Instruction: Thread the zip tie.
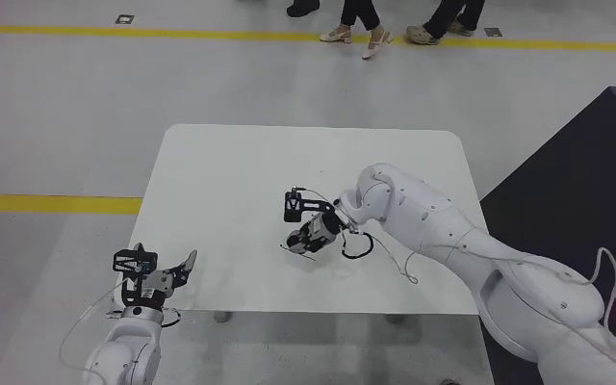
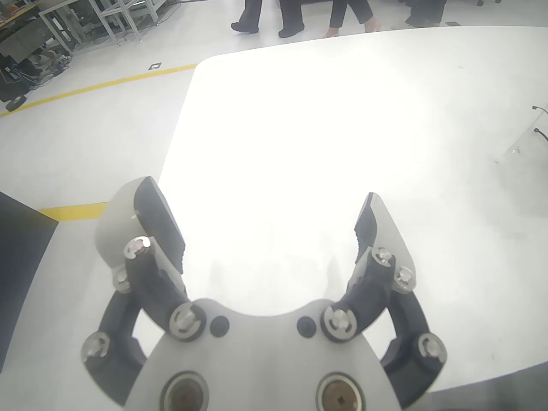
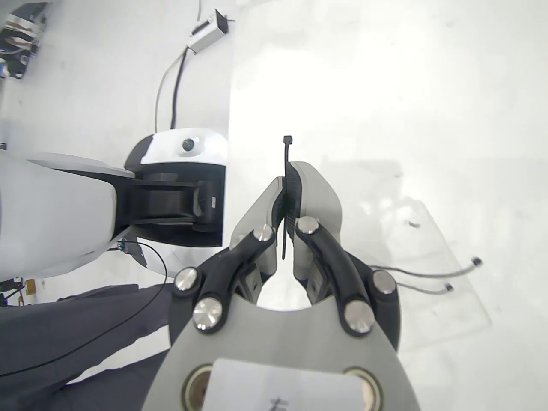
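Right gripper point(image 3: 287, 174) pinching zip tie point(image 3: 286, 150), white table point(image 1: 221, 212), floor point(image 1: 87, 115)

Zip tie point(image 3: 286, 158) black; tabletop point(image 1: 241, 192) plain white. Fingers point(image 2: 159, 221) pale grey with black ribbed pads, black linkages behind. Floor point(image 1: 77, 115) light grey, crossed by yellow stripes.

The zip tie point(image 3: 286, 151) has its middle stretch hidden between the clamped fingers point(image 3: 319, 194) of the right gripper point(image 3: 287, 173), leaving only its head and 1 tail end clear. In the top view, just toward 7 o'clock from the centre of the table point(image 1: 221, 192), it is a dark sliver too small to tell head from tail. 2 more zip ties disappear behind the gripper's linkage.
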Motion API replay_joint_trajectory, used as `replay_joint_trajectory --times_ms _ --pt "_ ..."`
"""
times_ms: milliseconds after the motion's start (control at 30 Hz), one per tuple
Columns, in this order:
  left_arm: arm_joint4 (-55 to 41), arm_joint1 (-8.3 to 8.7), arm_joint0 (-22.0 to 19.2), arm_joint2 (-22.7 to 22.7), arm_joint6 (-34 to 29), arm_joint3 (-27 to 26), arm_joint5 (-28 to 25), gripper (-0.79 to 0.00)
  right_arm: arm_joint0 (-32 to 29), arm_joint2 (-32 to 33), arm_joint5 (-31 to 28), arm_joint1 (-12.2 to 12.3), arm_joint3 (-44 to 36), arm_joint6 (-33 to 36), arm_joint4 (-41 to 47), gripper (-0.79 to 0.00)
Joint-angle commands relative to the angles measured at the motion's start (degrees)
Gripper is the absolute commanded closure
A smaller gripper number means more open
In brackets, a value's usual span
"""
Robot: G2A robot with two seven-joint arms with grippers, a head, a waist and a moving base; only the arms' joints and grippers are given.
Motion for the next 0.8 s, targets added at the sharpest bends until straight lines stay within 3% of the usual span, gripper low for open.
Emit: replay_joint_trajectory --times_ms 0,33,767 --pt "0.00 0.00 0.00 0.00 0.00 0.00 0.00 -0.785 -0.52 -0.05 0.00 1.67 -2.79 0.01 6.18 0.000" --pt "0.00 0.00 0.00 0.00 0.00 0.00 0.00 -0.785 -0.89 -0.05 0.00 2.77 -4.58 0.02 8.69 0.000" --pt "0.00 0.00 0.00 0.00 0.00 0.00 0.00 -0.785 -2.57 -0.05 0.12 2.67 -6.21 0.11 9.89 0.000"
